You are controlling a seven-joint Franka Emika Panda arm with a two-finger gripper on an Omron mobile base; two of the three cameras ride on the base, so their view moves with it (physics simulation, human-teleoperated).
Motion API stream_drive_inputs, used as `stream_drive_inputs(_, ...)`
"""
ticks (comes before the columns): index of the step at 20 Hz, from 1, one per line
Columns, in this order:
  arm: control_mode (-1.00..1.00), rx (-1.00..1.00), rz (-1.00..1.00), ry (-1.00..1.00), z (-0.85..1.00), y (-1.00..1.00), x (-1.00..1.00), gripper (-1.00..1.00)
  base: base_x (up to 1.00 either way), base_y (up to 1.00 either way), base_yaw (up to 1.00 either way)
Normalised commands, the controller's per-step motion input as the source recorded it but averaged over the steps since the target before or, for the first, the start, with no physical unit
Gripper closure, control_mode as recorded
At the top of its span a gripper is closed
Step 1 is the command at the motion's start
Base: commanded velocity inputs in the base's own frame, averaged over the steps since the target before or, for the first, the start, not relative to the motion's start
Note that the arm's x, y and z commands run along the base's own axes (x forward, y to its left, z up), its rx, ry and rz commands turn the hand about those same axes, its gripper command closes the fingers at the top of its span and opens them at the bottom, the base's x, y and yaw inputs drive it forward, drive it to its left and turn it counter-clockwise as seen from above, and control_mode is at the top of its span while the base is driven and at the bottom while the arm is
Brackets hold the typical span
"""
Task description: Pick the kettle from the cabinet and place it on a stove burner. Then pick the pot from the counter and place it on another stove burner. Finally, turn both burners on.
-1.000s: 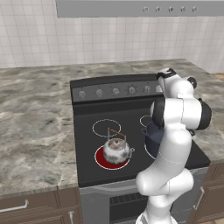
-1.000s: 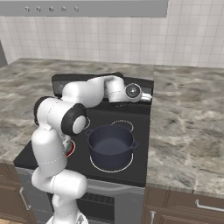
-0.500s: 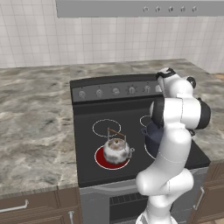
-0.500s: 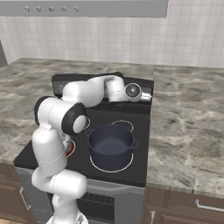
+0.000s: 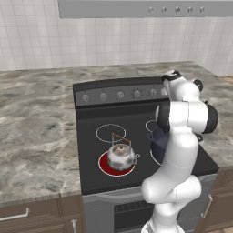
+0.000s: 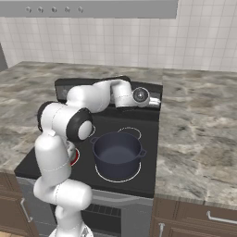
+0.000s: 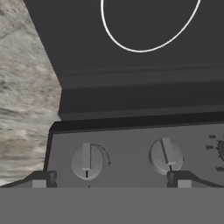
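Note:
The silvery kettle point(image 5: 120, 154) stands on the stove's front-left burner point(image 5: 105, 167), which glows red. On the front-right burner sits the wide blue-grey pot point(image 6: 116, 150), partly behind my arm point(image 5: 157, 138) in the left base view. My gripper point(image 7: 111, 179) is open at the right end of the stove's control panel point(image 5: 120, 94), close in front of two grey knobs point(image 7: 87, 160) point(image 7: 166, 155). Its fingertips point(image 7: 43, 177) stand wide apart with nothing held. From the right base view the hand point(image 6: 141, 97) hovers over the panel's right end. The wall cabinet is out of view.
Mottled stone counter point(image 5: 32, 132) point(image 6: 199, 134) runs on both sides of the black stove. A grey range hood point(image 5: 136, 8) hangs above. The back burner rings point(image 5: 110, 132) carry nothing. Brown drawers point(image 5: 27, 214) sit below the counter.

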Motion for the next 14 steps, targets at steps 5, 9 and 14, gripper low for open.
stream_drive_inputs(5,-1.00,0.00,0.00,0.00,0.00,0.01,0.14,-1.00,0.00,0.00,0.00)
stream_drive_inputs(9,-1.00,0.00,0.00,0.00,0.00,0.00,0.06,-1.00,0.00,0.00,0.00)
stream_drive_inputs(14,-1.00,0.00,0.00,0.00,0.00,0.00,0.00,-1.00,0.00,0.00,0.00)
